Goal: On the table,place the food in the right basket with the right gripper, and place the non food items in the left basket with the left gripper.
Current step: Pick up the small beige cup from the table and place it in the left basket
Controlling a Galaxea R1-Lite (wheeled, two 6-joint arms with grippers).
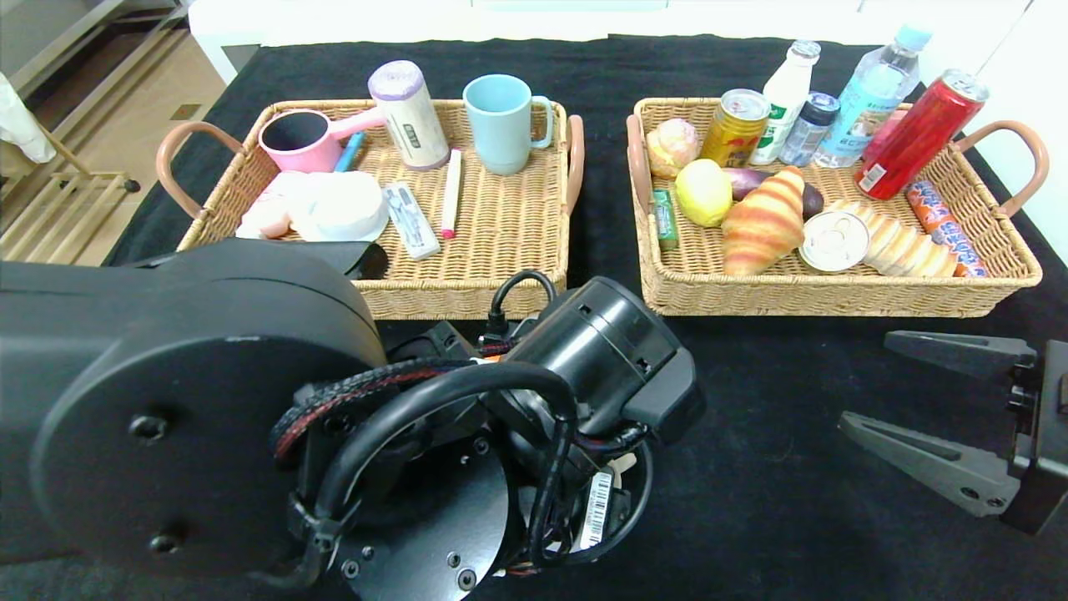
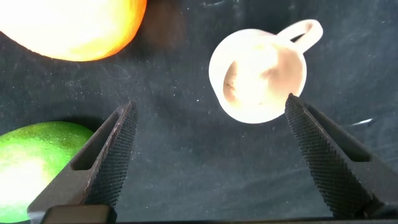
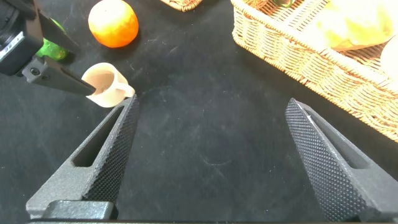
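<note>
The left hand (image 2: pixel 208 158) is open and holds nothing. In the left wrist view a small cream cup (image 2: pixel 258 74) stands upright on the black worktop (image 2: pixel 180 143), just past the tips of the two fingers, up toward the upper right of that frame. One finger (image 2: pixel 314 149) almost touches the cup's rim. An orange (image 2: pixel 74 25) sits at the upper left of the frame, and a green fruit (image 2: pixel 37 158) sits at the lower left, right beside the other finger.

The right hand (image 1: pixel 918 401) is open too and holds nothing. It hangs low at the right edge of the head view, over bare black cloth, in front of the right basket (image 1: pixel 834 296).

In the head view the left arm fills the lower left of the frame and hides the cup and the fruit. The left basket (image 1: pixel 501 242) is at the upper left and the right basket at the upper right, with a strip of black cloth between them. Both baskets already have many things inside.
</note>
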